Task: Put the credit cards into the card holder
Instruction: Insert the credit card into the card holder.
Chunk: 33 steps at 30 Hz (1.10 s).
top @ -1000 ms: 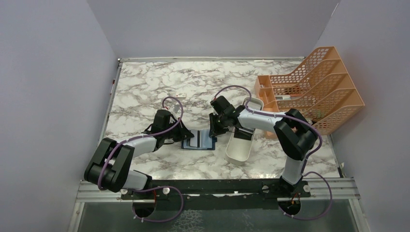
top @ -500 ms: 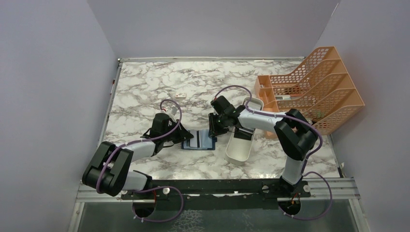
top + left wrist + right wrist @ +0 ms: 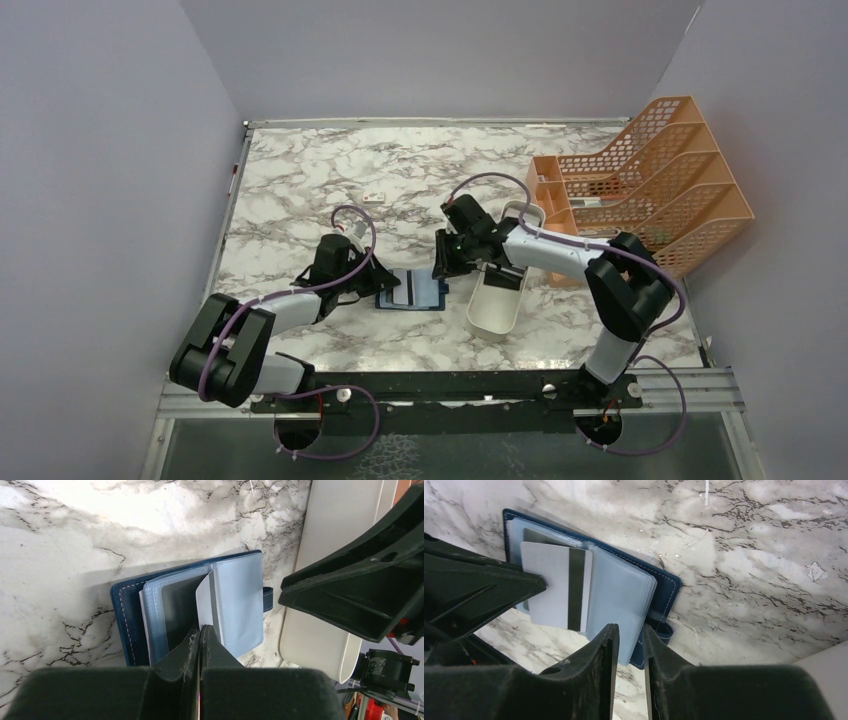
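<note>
The navy card holder [image 3: 412, 291] lies open on the marble between my two grippers. In the left wrist view its light blue inner panel [image 3: 240, 605] faces up and a dark card [image 3: 177, 605] sits in a slot of the left panel. My left gripper [image 3: 201, 629] is shut on a grey credit card with a black stripe [image 3: 556, 587], held tilted over the holder's left panel. My right gripper [image 3: 630, 630] hovers at the holder's right edge [image 3: 659, 595], its jaws a narrow gap apart with nothing between them.
A long white tray [image 3: 492, 310] lies just right of the holder, under the right arm. An orange mesh file rack [image 3: 650, 190] stands at the back right. A tiny white block with a red mark [image 3: 375, 197] lies behind the left arm.
My left gripper stayed in place with the card. My right arm's elbow swung a little to the right; its gripper stays at the holder's edge.
</note>
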Available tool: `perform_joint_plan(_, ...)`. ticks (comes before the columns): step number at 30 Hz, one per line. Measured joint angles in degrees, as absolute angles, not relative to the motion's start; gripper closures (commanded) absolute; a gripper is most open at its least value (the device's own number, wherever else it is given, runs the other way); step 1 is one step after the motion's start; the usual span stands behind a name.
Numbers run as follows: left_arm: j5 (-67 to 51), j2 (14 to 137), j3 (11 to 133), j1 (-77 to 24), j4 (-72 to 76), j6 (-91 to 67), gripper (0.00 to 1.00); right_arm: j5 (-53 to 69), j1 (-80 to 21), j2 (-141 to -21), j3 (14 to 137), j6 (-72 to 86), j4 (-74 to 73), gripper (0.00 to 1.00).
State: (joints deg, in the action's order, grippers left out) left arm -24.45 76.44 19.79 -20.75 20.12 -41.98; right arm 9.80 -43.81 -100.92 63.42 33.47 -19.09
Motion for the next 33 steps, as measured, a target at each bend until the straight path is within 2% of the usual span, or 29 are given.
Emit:
perform_joint_plan(3, -24.53, 76.38, 19.79, -20.75, 20.12, -41.98, 1.00, 9.93, -43.90, -99.70, 63.42, 33.71, -18.94, 0.64)
perform_joint_plan(6, -24.71, 76.38, 19.79, -20.75, 20.12, -41.98, 1.00, 9.89, -43.99, -99.57, 63.42, 33.98, -18.94, 0.64)
perform_joint_plan(20, -27.11, 76.44, 19.79, -20.75, 20.29, -42.74, 1.00, 6.90, -44.31, -104.09, 63.64, 34.02, -19.57, 0.84)
perform_joint_plan(33, -28.10, 77.54, 19.79, -20.75, 21.52, -42.83, 1.00, 5.82, -44.53, -104.09, 63.68, 34.00, -19.42, 0.85)
